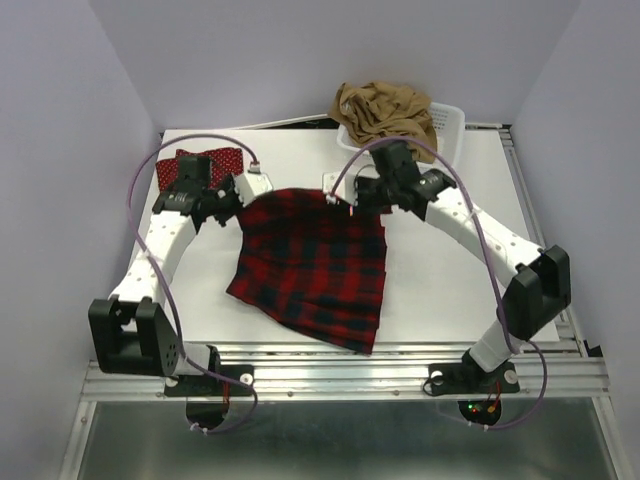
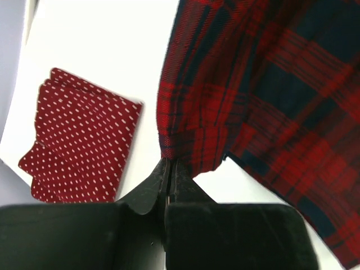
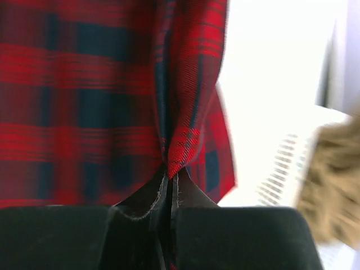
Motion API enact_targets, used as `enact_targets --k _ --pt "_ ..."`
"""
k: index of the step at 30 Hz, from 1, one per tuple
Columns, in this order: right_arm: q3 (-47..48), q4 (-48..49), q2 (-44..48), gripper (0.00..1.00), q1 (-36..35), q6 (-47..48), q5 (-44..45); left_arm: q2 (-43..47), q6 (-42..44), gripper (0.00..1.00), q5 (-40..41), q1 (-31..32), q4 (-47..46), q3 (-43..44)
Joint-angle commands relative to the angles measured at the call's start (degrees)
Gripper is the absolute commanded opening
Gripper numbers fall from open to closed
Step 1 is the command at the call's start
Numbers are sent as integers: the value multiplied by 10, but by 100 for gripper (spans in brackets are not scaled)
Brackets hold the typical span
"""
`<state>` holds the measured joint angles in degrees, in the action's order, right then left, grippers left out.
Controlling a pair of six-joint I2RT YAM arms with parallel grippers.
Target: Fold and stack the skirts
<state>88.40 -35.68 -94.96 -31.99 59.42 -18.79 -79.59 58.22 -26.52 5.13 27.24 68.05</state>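
Above table (image 1: 450, 290), left pincer (image 2: 169, 167) and right pincer (image 3: 169, 175) pinched closed on far corners of plaid skirt (image 1: 310, 265); folding step, probably; next needs an even pull nearward.

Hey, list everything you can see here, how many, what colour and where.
plaid skirt: one, red and black, held up mid-table
dotted skirt: one, red with white dots, folded, far left of table
tan skirt: one, tan-brown, heaped in the basket
basket: one, white mesh, far right corner
table: one, white, under everything
left hand: one, black, shut on the plaid skirt's far left corner
right hand: one, black, shut on its far right corner
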Motion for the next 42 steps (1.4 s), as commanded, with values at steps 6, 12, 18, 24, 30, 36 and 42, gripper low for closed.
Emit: enact_targets --k 6,12,18,24,30,36,42 --pt "-218 -8 90 1 -118 -115 18 192 258 0 -20 -5 114 -211" --pt "-310 50 95 3 -154 -131 15 262 298 52 4 13 142 -319" --pt "-315 83 38 7 -154 -142 43 215 152 72 -9 15 123 -239" --pt "-312 136 -75 1 -106 -122 110 97 54 66 -56 14 142 -108" --pt "-191 152 -172 1 -1 -68 137 41 -12 63 -44 14 126 -58" --pt "-52 160 -240 1 1 -20 120 22 -69 61 -25 18 95 -45" --pt "17 120 -218 6 1 -33 133 37 -114 61 16 80 72 -43"
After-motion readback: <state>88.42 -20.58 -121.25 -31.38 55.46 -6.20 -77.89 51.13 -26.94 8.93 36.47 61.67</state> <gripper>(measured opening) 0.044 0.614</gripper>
